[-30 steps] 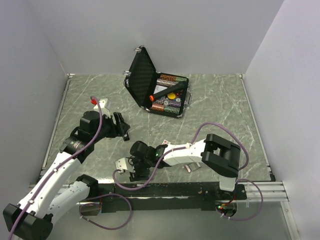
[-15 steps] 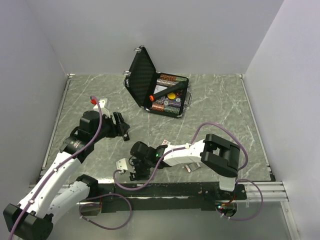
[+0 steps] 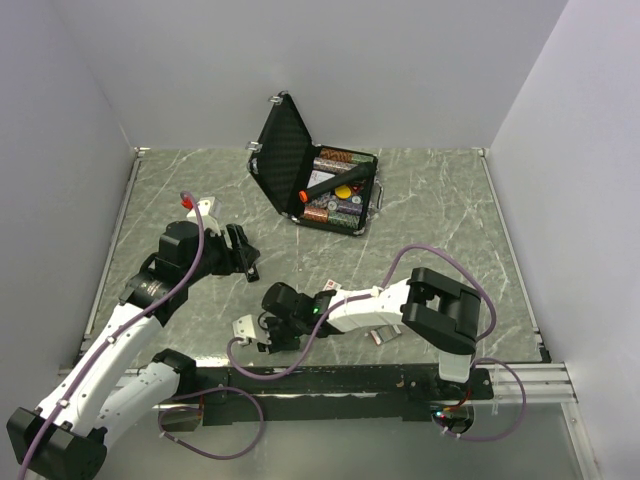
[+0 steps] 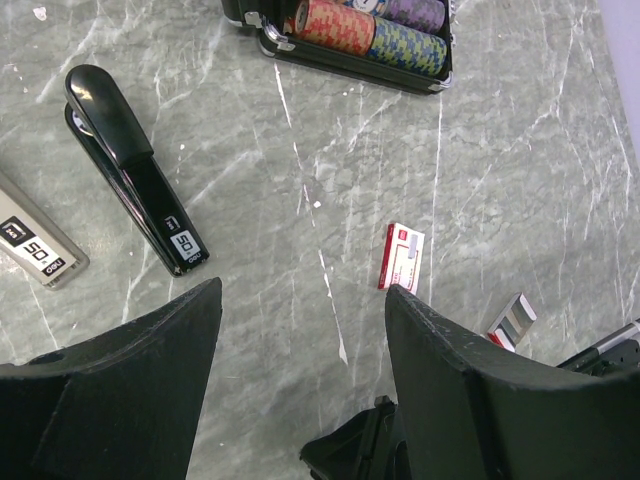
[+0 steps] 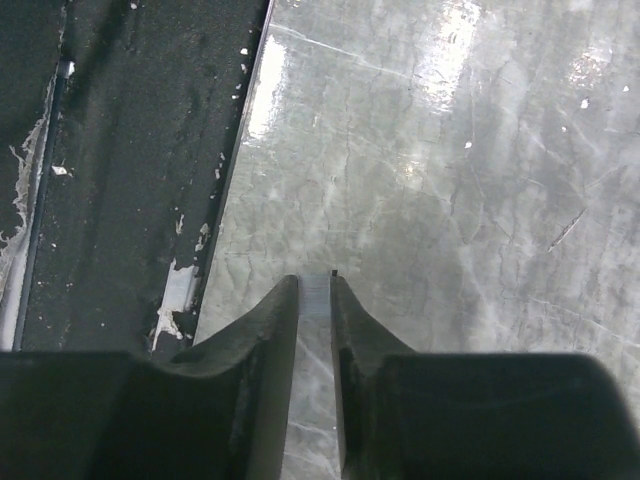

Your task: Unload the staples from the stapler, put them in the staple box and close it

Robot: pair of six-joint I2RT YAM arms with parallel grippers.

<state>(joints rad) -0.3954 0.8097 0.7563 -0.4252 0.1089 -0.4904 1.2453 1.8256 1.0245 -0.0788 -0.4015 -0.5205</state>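
The stapler (image 4: 130,165) lies on the marble table in the left wrist view, long and black. A grey metal part with a "50" label (image 4: 35,245) lies beside it at the left edge. My left gripper (image 4: 303,290) is open and empty above the table, with the stapler to its upper left; it also shows in the top view (image 3: 245,255). My right gripper (image 5: 316,290) is shut on a short silvery strip of staples (image 5: 316,298), low over the table's near edge. In the top view the right gripper (image 3: 265,338) is near the front, and the stapler is partly hidden.
An open black foam-lined case (image 3: 320,185) with chips stands at the back; it also shows in the left wrist view (image 4: 350,40). A small white and red box (image 4: 402,257) lies on the table, with another red and silver item (image 4: 512,322) nearby. The black base rail (image 5: 130,170) runs along the near edge.
My right gripper has closed. The left arm has not moved.
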